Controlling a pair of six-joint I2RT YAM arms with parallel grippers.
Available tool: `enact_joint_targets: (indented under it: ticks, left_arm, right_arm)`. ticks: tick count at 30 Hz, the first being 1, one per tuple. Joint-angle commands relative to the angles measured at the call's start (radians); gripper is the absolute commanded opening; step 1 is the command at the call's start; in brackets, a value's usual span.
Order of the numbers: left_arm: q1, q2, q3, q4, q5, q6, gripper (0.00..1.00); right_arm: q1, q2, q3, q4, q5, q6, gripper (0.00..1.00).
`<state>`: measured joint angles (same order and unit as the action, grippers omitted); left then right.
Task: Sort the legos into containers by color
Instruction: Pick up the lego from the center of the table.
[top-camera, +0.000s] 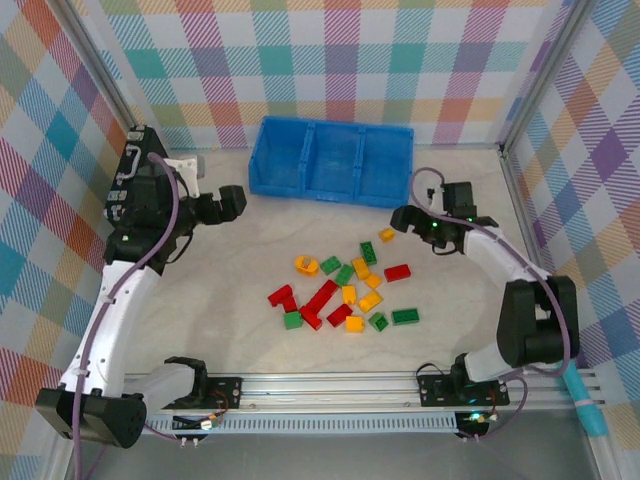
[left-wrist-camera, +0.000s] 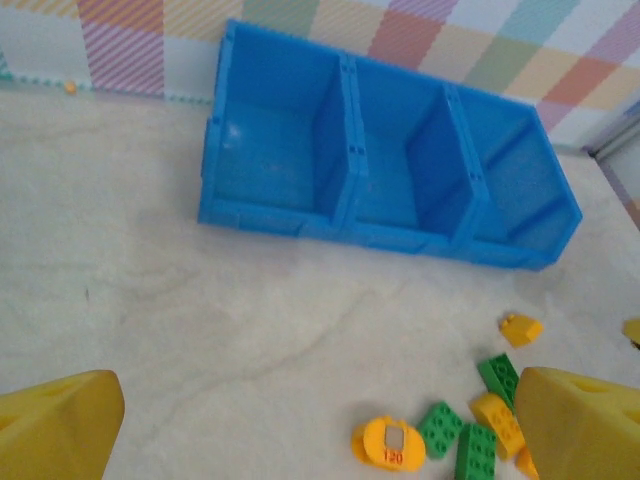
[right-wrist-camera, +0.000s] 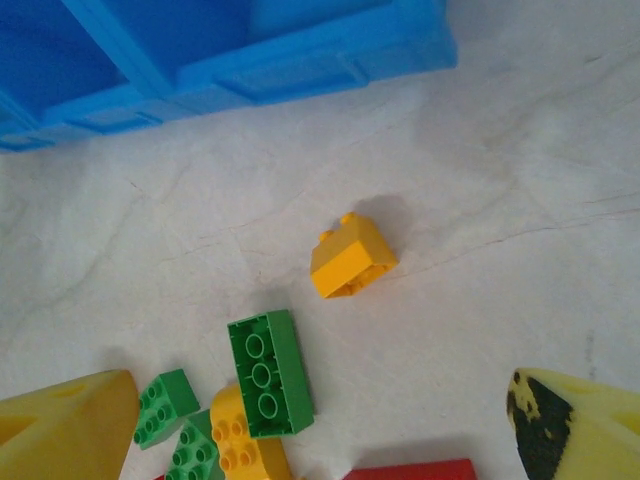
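Top external shows red, green, yellow legos (top-camera: 322, 297) scattered; left claw (top-camera: 238, 201), right claw (top-camera: 399, 217) open.

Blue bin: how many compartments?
3, side by side in the blue bin: left compartment, middle compartment, right compartment. All three are in plain sight from above; none looks hidden.

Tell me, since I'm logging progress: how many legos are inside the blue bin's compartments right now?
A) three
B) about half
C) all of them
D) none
D: the compartments of the blue bin hold nothing, while the legos all lie loose on the table.
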<state>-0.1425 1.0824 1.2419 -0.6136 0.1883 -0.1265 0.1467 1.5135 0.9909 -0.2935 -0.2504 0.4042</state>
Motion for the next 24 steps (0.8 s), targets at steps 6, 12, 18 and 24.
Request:
enact_joint_targets:
  ticks: [6, 12, 18, 24]
  left_arm:
    - [-0.027, -0.008, 0.064, -0.133, 0.042, 0.044, 1.00]
    - [-0.046, 0.000, 0.065, -0.129, 0.059, 0.044, 1.00]
    - [-0.057, 0.014, 0.047, -0.120, 0.042, 0.052, 1.00]
    - [-0.065, 0.036, 0.047, -0.112, 0.037, 0.055, 1.00]
  right_arm:
    - [0.144, 0.209, 0.211, -0.124, 0.223, 0.022, 0.92]
    - [0.196, 0.345, 0.325, -0.229, 0.349, 0.043, 0.90]
    - [0.203, 0.405, 0.371, -0.268, 0.399, 0.049, 0.88]
    - [0.203, 0.452, 0.409, -0.277, 0.415, 0.035, 0.84]
